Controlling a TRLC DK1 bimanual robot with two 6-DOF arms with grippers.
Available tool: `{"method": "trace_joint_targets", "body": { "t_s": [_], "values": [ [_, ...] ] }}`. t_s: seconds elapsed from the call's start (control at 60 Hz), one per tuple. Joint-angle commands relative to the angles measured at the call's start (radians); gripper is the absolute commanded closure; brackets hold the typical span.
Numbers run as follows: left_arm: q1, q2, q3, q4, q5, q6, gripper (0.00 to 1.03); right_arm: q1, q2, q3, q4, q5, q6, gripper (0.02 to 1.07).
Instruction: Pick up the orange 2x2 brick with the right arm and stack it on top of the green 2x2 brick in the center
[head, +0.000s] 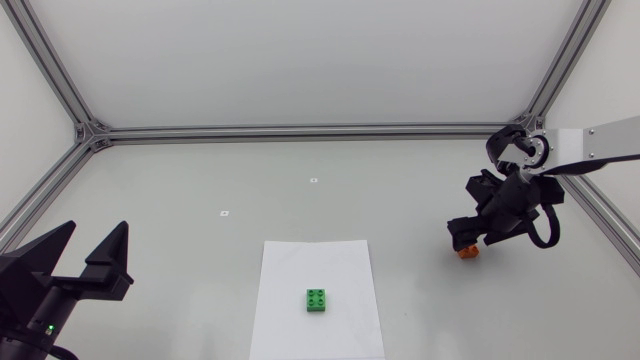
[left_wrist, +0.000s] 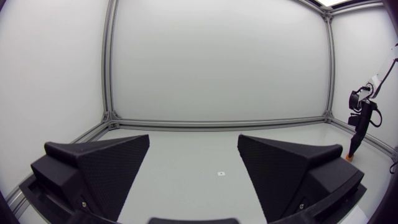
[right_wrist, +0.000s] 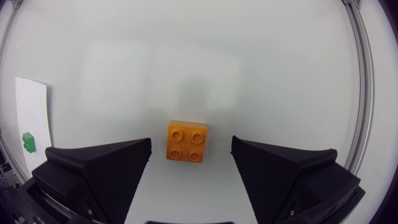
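Hanging right over the orange brick (right_wrist: 187, 141), your right gripper (head: 468, 240) has its fingers wide apart, one on each side, neither touching it. Brick sits studs-up on the bare surface (head: 200, 180), at the right of the scene. Green brick (head: 318, 300) is on the white sheet (head: 300, 265) near centre, well apart from the orange one. Your left gripper (left_wrist: 194, 142) is at the near left, fingers wide too, holding nothing.

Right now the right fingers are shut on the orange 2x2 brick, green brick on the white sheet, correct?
Not shut: the right wrist view shows the orange 2x2 brick lying between open fingers, untouched. The green brick does sit on the sheet.
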Motion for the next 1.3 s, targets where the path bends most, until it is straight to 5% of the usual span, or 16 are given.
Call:
{"method": "trace_joint_targets", "body": {
  "t_s": [0.0,0.683,1.283],
  "values": [
    [0.003,-0.008,-0.041,-0.015,0.004,0.013,0.04,-0.007,0.028,-0.02,0.007,0.008,0.019,0.2],
    [0.003,-0.008,-0.041,-0.015,0.004,0.013,0.04,-0.019,0.034,-0.031,0.033,0.002,0.008,0.43],
    [0.003,-0.008,-0.041,-0.015,0.004,0.013,0.04,0.025,0.007,-0.05,0.03,-0.003,0.034,0.45]
  ]
}}
